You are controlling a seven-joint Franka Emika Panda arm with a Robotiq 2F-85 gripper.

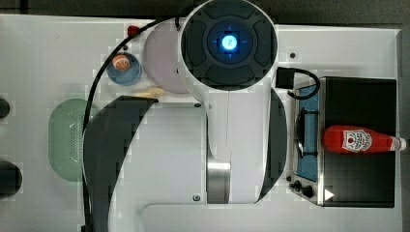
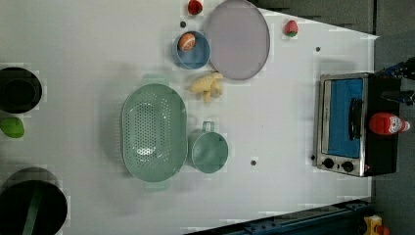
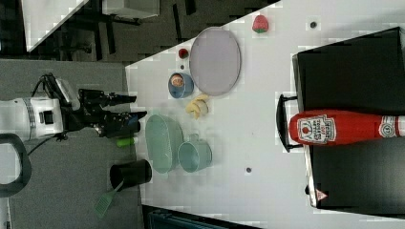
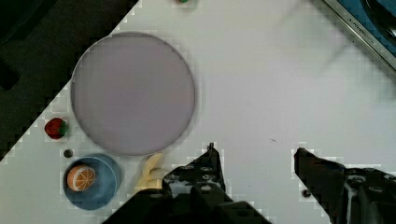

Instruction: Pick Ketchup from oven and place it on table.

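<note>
Ketchup: the Ketchup (image 1: 360, 139) lies on its side on the black top of the oven (image 1: 360, 179), white cap toward the top view's right, label facing up; in the left view (image 2: 386, 123) it sits just to the right of the door handle
Oven: stands at the top view's right end of the table (image 1: 43, 58), glass door shut, knobs at its lower front corner in the top view
End effector: the end effector (image 4: 256, 161) hangs wide open and empty above bare table, near the lilac plate (image 4: 133, 93)
Nearby: blue bowl (image 4: 91, 181) with an orange slice, a strawberry (image 4: 55, 128), green colander (image 2: 153, 132) touching a green cup (image 2: 209, 151)
</note>
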